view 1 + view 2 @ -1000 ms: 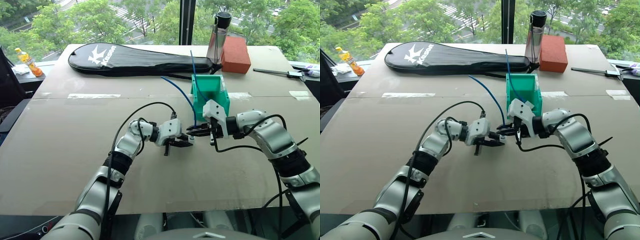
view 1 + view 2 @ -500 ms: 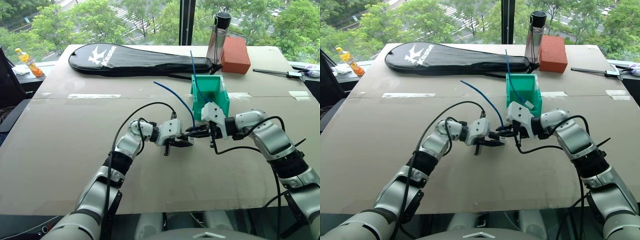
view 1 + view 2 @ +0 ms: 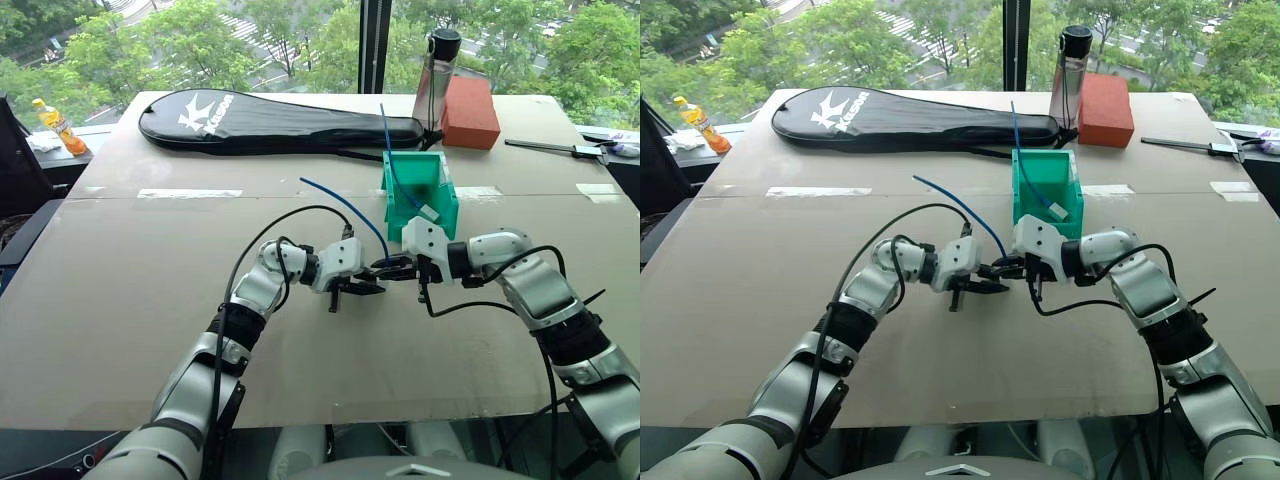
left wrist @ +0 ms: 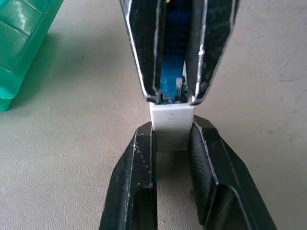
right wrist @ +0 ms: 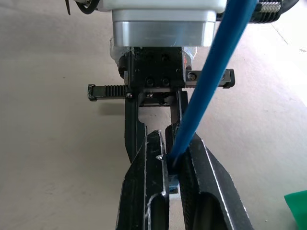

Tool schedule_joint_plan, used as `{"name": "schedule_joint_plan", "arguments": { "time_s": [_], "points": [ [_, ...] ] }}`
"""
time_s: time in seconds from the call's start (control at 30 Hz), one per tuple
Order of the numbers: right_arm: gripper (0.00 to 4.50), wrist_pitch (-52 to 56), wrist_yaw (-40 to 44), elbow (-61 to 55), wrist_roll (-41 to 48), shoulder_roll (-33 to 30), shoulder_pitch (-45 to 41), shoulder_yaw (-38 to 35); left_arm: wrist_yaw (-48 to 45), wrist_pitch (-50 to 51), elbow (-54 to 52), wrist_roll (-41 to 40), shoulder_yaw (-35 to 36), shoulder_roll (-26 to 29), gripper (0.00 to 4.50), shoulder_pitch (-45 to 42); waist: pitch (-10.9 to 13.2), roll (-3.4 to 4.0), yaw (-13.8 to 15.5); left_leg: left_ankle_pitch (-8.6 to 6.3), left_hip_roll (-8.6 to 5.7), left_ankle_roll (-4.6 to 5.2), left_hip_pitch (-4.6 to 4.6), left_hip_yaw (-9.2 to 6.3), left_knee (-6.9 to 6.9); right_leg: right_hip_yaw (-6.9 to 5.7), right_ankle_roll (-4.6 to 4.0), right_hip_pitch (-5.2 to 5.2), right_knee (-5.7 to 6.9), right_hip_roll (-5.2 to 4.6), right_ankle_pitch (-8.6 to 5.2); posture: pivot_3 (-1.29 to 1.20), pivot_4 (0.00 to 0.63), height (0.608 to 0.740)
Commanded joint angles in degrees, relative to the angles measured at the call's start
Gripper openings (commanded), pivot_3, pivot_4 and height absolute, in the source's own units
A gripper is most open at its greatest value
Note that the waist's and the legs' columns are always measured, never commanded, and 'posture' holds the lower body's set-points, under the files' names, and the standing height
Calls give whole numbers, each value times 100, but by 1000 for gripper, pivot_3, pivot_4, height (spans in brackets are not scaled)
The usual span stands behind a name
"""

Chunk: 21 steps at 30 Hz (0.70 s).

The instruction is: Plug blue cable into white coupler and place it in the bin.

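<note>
My left gripper pinching the white coupler, my right gripper clamped on the blue cable — plug end meeting the coupler, both above the table, just before the bin, 2 grippers tip to tip.

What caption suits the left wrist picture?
Left pincer clamps the white coupler while right pincer presents the blue cable.

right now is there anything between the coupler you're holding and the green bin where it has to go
Nothing visible blocks the way. The white coupler sits in the left gripper, meeting the blue cable held by the right gripper. The bin stands just beyond, with bare table between. A second blue cable already lies inside the bin.
</note>
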Motion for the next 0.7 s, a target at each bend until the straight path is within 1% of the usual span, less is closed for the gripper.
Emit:
{"name": "schedule_joint_plan", "arguments": {
  "time_s": [0.03, 0.13, 0.23, 0.27, 0.3, 0.37, 0.4, 0.43, 0.5, 0.53, 0.6, 0.67, 0.7],
  "points": [
    [0, -61, 33, 646, -555, -33, 536, 585, 98, -4, -69, -91, 137, -17, 347, -63, -2, -2, -4, 0, 1, 0, 13, 0, 0, 0, -1, 12, 0, 0, -1, 0, 150, 740],
    [0, -322, -311, 713, -570, 131, 581, 327, 93, 29, -120, -135, 159, -14, 347, -48, -4, -4, -9, -1, 2, 0, 55, 2, -6, 1, -23, 52, -2, -2, -15, 0, 150, 740],
    [0, -336, -517, 452, -161, 246, 531, -256, 49, 219, -345, -324, 248, -23, 347, -22, -5, -5, -14, -1, 5, 0, 59, 3, -7, 2, -24, 52, 1, -1, -14, 0, 150, 740],
    [723, -225, -571, 114, 70, 213, 541, -556, 39, 401, -494, -449, 320, -26, 347, -28, -3, -7, -12, -1, 5, 0, 58, 2, -6, 2, -24, 52, 3, -2, -13, 0, 150, 740],
    [1008, -139, -614, -131, 215, 188, 561, -744, 35, 528, -606, -534, 368, -21, 347, -22, 7, 4, -3, 0, 5, -1, 55, 2, -6, 1, -25, 51, 3, -2, -13, 0, 150, 740],
    [1975, 50, -772, -731, 466, 74, 666, -1143, 39, 877, -869, -703, 462, 4, 347, -37, 13, 9, 5, 0, 3, -1, 29, 8, -4, 8, -25, 22, 6, -9, -11, 0, 150, 740],
    [2521, 184, -859, -1020, 608, 29, 731, -1332, 48, 1027, -989, -764, 489, 23, 347, -44, 13, 9, 6, 0, 2, -1, -3, 2, 1, 2, -13, -3, 8, -10, -4, 0, 150, 740],
    [3005, 658, -914, -1609, 1085, -138, 906, -1707, 164, 1180, -1139, -829, 569, 7, 347, -81, 14, 11, 16, 1, 2, -3, -38, -1, 6, -1, -2, -32, 8, -10, 3, 0, 150, 740],
    [3005, 1668, -1152, -2737, 2261, -433, 1345, -2563, 504, 1520, -1406, -933, 736, -90, 347, -188, 15, 13, 67, 2, -1, -4, -61, -5, 6, -4, 1, -52, 9, -14, 3, 0, 150, 740],
    [3005, 1915, -1379, -3118, 2572, -469, 1539, -2910, 648, 1824, -1532, -1021, 803, -150, 347, -257, 15, 13, 128, 1, -1, -4, -62, -9, 3, -10, 2, -51, 7, -15, 2, 0, 150, 740],
    [3005, 2031, -1930, -3682, 2643, -441, 2028, -3421, 1122, 2813, -1714, -1219, 966, -342, 347, -554, 13, 9, 154, 1, 2, -4, -72, -17, -4, -26, 5, -51, -5, -16, 0, 0, 150, 740],
    [3005, 1966, -2382, -4164, 2296, -432, 2656, -3715, 1739, 3772, -1723, -1242, 1098, -555, 347, -1033, 13, 7, 186, -1, 1, -2, -87, -29, -3, -47, 8, -51, -10, -16, -2, 0, 150, 740],
    [3005, 1946, -2593, -4394, 2194, -375, 2974, -3833, 1854, 4217, -1555, -1319, 1153, -644, 347, -1382, 14, 7, 206, -1, -1, -2, -93, -38, 4, -57, 9, -51, -11, -16, -3, 0, 150, 740]
  ]
}}
